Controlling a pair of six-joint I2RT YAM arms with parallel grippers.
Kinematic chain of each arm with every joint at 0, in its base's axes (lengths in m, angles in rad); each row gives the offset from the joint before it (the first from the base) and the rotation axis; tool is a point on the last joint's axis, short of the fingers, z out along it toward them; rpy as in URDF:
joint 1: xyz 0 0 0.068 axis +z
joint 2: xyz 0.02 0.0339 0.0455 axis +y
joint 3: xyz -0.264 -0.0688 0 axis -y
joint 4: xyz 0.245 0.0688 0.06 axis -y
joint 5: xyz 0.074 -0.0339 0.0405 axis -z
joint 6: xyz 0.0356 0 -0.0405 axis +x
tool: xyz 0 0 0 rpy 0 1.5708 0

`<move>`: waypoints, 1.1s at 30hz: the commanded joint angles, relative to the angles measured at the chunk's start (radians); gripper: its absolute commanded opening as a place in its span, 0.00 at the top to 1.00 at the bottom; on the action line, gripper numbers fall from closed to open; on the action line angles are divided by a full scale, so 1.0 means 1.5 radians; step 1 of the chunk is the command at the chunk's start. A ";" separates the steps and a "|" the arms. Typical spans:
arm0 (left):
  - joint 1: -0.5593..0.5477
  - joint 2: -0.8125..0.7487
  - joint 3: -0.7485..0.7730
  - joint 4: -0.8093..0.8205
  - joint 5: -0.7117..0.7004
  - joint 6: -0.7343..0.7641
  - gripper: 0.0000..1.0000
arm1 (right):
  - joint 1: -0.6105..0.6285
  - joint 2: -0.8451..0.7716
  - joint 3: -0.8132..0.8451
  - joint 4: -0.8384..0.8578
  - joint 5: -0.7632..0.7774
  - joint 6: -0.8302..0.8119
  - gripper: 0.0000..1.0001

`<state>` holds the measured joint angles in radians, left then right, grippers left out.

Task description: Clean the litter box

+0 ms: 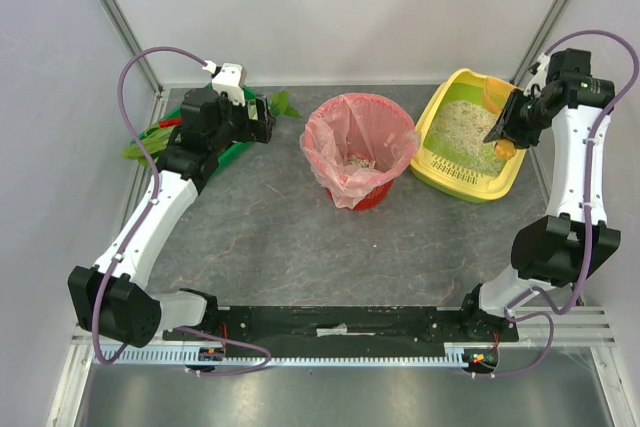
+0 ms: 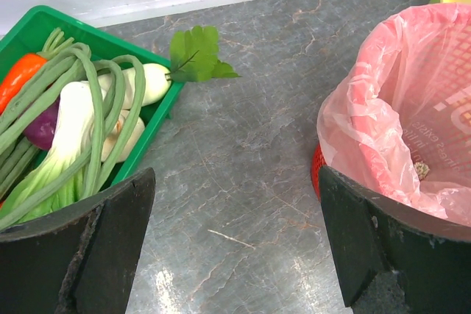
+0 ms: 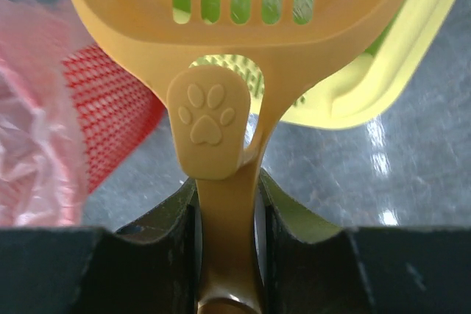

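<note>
The yellow litter box (image 1: pixel 452 175) lies at the back right of the table with pale grainy litter (image 1: pixel 457 123) inside. In the right wrist view its yellow rim (image 3: pixel 383 64) shows beyond the scoop. My right gripper (image 1: pixel 509 130) (image 3: pixel 227 211) hangs over the box's right side, shut on the handle of an orange-yellow slotted scoop (image 1: pixel 496 97) (image 3: pixel 243 34) with a paw print. The scoop's blade points toward the box. My left gripper (image 1: pixel 262 123) (image 2: pixel 235 233) is open and holds nothing, above bare table between the green tray and the red basket.
A red basket lined with a pink bag (image 1: pixel 358 147) (image 2: pixel 412 108) stands mid-table with some litter at its bottom. A green tray of vegetables (image 1: pixel 215 152) (image 2: pixel 29 31) sits at the back left, a loose leaf (image 2: pixel 195 53) beside it. Walls close the back and sides.
</note>
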<state>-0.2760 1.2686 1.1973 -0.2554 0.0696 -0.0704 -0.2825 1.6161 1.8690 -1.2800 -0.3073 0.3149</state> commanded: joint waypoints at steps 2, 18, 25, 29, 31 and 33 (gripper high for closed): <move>0.004 -0.006 0.017 0.008 -0.036 0.029 0.03 | 0.001 0.015 -0.017 -0.096 0.092 -0.040 1.00; 0.004 0.049 0.015 0.057 -0.115 0.009 0.03 | 0.051 0.149 -0.018 -0.121 -0.023 0.069 1.00; 0.015 0.070 0.003 0.076 -0.130 0.018 0.03 | 0.049 0.233 0.025 -0.121 -0.111 0.142 1.00; 0.034 0.070 -0.018 0.085 -0.129 0.005 0.02 | 0.027 0.260 0.048 -0.121 -0.114 0.173 1.00; 0.050 0.070 -0.024 0.088 -0.122 -0.003 0.02 | 0.007 0.269 0.053 -0.121 -0.115 0.184 1.00; 0.058 0.072 -0.026 0.090 -0.118 0.001 0.02 | -0.004 0.275 0.050 -0.122 -0.115 0.189 1.00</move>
<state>-0.2203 1.3727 1.1725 -0.1833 -0.1028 -0.0631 -0.2413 2.0220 1.8927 -1.3457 -0.4488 0.5404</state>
